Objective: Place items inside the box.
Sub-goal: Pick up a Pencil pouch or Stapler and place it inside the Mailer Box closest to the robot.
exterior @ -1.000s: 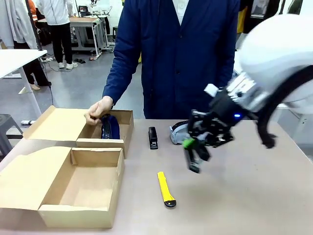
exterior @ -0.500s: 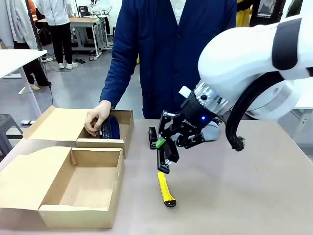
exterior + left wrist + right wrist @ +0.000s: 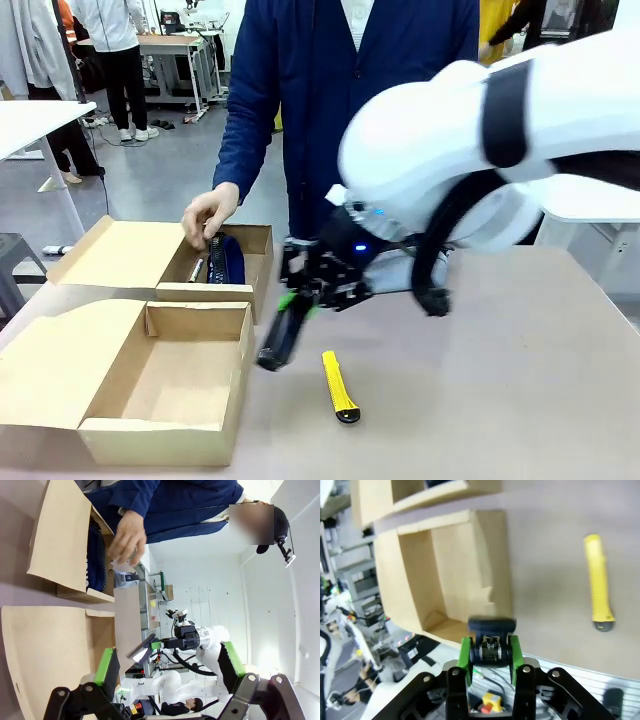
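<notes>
The task looks partway done: the soft navy pouch (image 3: 226,258) already lies in the far box (image 3: 205,292) under the person's hand (image 3: 207,216), while the near box (image 3: 160,440), plain brown cardboard with its flaps spread, looks bare inside. The slim yellow knife (image 3: 339,384), hard plastic with a black end, is left on the desk (image 3: 500,400). The right jaws are clamped by their green pads on a long, rigid black stapler (image 3: 279,338), which hangs tilted just beside the near box's right wall, not yet in; the left jaws stand wide apart and empty
</notes>
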Available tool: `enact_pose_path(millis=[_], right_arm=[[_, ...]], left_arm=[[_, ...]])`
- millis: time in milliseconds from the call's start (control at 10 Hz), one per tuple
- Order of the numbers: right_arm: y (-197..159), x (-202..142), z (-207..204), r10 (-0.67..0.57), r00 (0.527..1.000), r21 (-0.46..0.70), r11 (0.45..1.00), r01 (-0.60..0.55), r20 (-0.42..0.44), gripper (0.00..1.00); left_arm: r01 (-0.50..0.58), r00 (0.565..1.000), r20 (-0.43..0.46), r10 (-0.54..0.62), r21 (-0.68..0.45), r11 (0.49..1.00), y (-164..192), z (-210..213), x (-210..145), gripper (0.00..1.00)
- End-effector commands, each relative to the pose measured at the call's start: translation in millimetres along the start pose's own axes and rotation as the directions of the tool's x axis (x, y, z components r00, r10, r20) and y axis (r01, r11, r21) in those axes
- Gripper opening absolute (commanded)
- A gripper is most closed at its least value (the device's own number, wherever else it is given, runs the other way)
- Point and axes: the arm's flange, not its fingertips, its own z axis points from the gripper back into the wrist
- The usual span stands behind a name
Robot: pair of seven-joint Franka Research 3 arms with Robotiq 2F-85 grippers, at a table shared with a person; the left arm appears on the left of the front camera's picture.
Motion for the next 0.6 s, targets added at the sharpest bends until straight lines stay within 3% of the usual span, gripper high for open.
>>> enact_pose_path(millis=[0,100,200,500], right_arm=[[53.0,10.9,-33.4,0.035,0.999,-0.030,0.999,-0.037,-0.038,0.36],[72.3,9.1,-55.1,0.033,0.999,-0.100,0.994,-0.037,-0.040,0.36],[87.9,8.1,-72.9,0.081,0.992,-0.123,0.988,-0.093,-0.102,0.36],[108.4,9.4,-82.2,0.156,0.973,-0.109,0.978,-0.176,-0.170,0.36]], left_arm=[[0.021,1.000,-0.008,-0.021,-0.008,1.000,-0.6,0.2,-1.2,1.00],[0.021,1.000,-0.008,-0.021,-0.008,1.000,-0.6,0.2,-1.2,1.00],[0.021,1.000,-0.008,-0.021,-0.008,1.000,-0.6,0.2,-1.2,1.00],[0.021,1.000,-0.008,-0.021,-0.008,1.000,-0.6,0.2,-1.2,1.00]])
